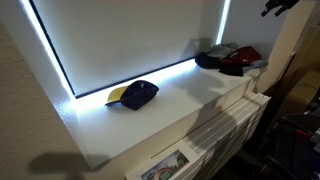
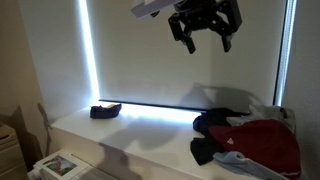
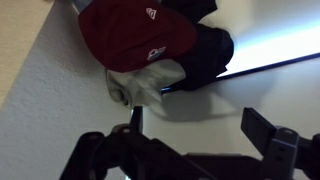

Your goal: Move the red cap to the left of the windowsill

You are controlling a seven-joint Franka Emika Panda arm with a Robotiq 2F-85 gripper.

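Gripper (image 3: pixel 192 115) jaws spread, red cap (image 3: pixel 135 30) maroon, white logo, on windowsill (image 3: pixel 50 110)

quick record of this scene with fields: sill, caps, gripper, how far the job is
surface: white windowsill
target: red cap, on a pile of caps at one end of the sill
pile: black cap, grey cap
apart: navy cap, alone further along the sill
gripper: open, empty, in the air near the pile
progress: red cap not yet grasped

The tool (image 2: pixel 207 42) hangs high in the air, jaws spread wide.
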